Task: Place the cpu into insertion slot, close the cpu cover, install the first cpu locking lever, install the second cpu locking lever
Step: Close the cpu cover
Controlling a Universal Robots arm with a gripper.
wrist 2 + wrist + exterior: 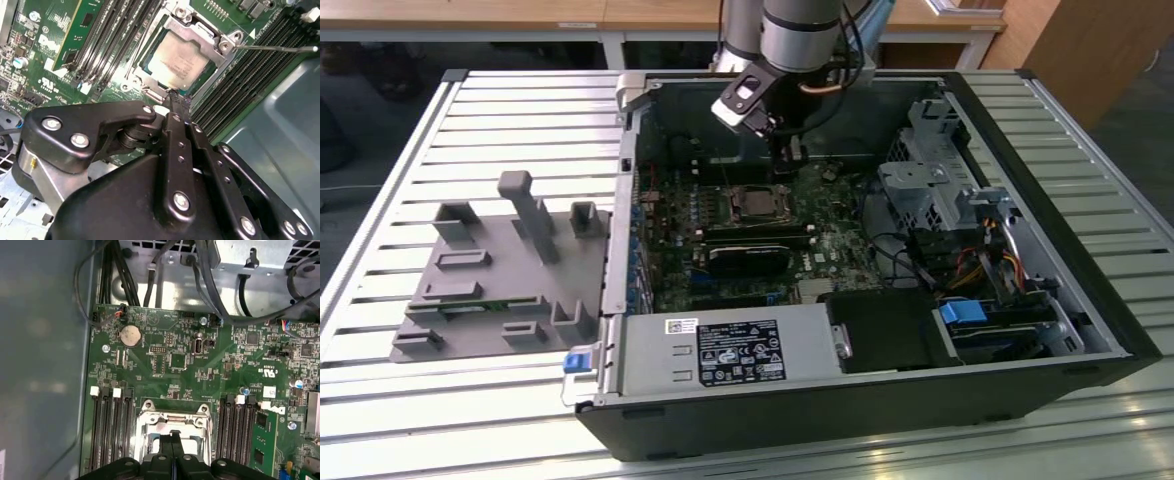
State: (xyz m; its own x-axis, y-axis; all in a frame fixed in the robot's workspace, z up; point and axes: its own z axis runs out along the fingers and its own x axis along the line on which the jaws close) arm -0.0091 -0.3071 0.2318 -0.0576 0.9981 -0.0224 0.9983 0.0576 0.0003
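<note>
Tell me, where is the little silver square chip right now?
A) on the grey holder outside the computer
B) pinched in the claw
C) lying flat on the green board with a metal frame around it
C: in the second wrist view the cpu lies flat on the green board, framed by the cpu cover, while the claw is shut at the frame's edge, not holding the chip.

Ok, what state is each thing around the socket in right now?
cpu: seated flat, inside the cpu cover cut-out.
cpu cover: down, closed.
locking lever: sticking out over the memory slots, seemingly unlatched.
pincer: shut, empty, tip at the cpu cover edge.
memory slots: one filled, rest empty.
</note>
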